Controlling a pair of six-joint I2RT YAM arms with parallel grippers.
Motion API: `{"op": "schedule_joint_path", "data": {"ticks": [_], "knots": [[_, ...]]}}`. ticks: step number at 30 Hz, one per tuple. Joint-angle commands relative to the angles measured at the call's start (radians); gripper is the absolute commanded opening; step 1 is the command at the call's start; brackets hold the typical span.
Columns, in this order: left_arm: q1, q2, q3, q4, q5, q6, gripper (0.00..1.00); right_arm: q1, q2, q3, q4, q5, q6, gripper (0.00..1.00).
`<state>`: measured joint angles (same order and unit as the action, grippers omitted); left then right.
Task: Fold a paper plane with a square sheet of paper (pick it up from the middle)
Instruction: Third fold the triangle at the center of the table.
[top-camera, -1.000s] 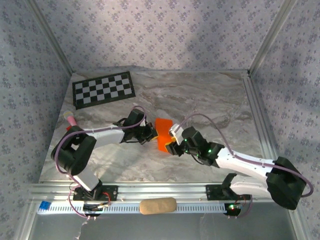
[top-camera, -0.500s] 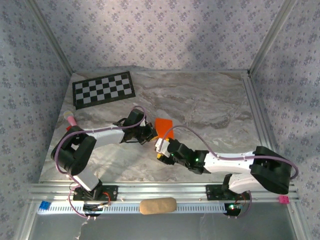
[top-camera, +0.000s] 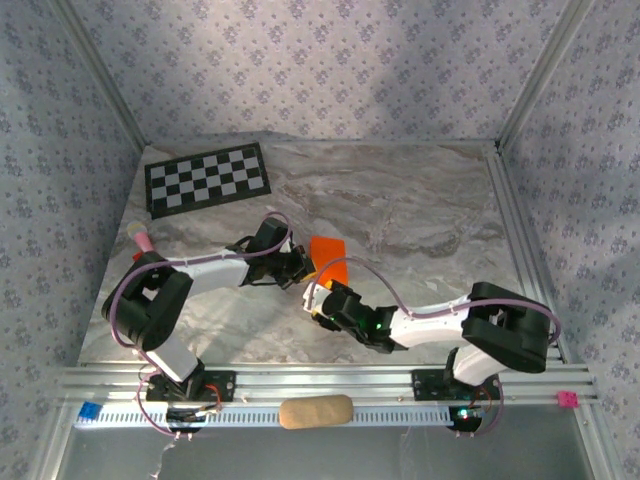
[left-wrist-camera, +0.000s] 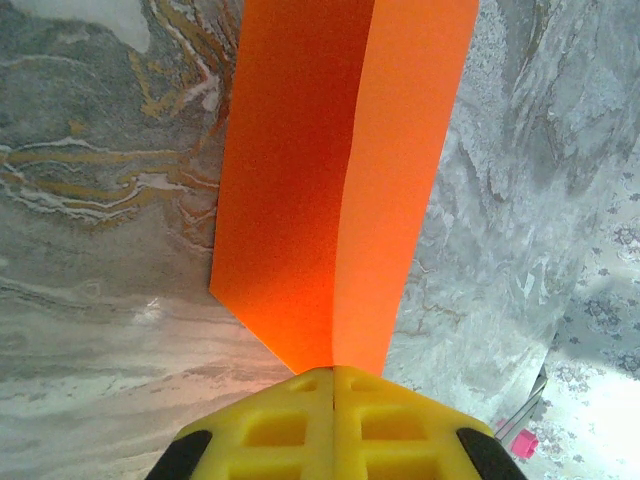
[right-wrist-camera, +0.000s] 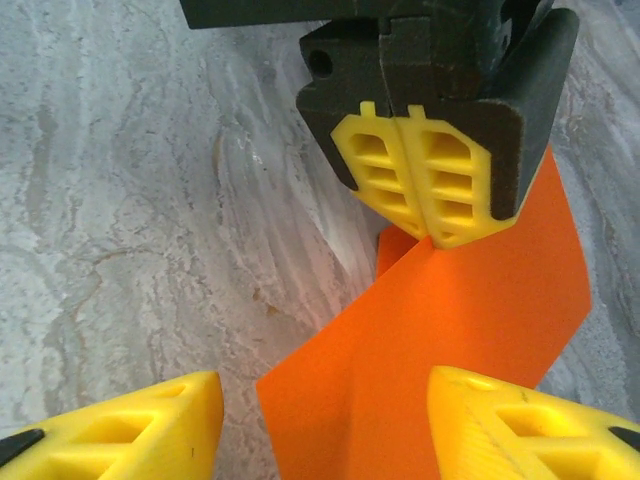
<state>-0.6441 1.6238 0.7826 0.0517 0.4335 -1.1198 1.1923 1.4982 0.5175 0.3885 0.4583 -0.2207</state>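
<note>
Left claw (left-wrist-camera: 333, 378) remains clamped shut on the fold of the square sheet of paper (left-wrist-camera: 340, 180), holding it creased in a V on the table (top-camera: 420, 210), left of centre. Right claw (right-wrist-camera: 320, 418) has swung from the sheet's right side round to its near edge. It stands part open, fingers astride the loose edge, contact not confirmed. Judgement: repositioning for the next crease.
</note>
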Motion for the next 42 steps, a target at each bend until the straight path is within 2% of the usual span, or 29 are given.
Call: {"op": "schedule_joint_path", "data": {"ticks": [1,7,19,31,42], "knots": [[-0.005,-0.019,0.018,-0.018,-0.002,-0.007,0.05,0.007,0.012,-0.006,0.058,0.063,-0.002,0.52],[-0.005,-0.01,0.027,-0.022,-0.004,-0.005,0.05,0.012,0.001,-0.016,0.049,0.059,0.028,0.37],[-0.005,-0.009,0.032,-0.032,-0.012,-0.002,0.05,0.015,-0.042,-0.052,0.062,0.062,0.091,0.21],[-0.005,-0.007,0.029,-0.032,-0.013,-0.002,0.05,0.008,-0.034,-0.038,0.079,0.048,0.109,0.22],[-0.005,-0.01,0.029,-0.035,-0.019,-0.003,0.06,-0.006,-0.024,-0.03,0.086,0.017,0.127,0.1]]}}
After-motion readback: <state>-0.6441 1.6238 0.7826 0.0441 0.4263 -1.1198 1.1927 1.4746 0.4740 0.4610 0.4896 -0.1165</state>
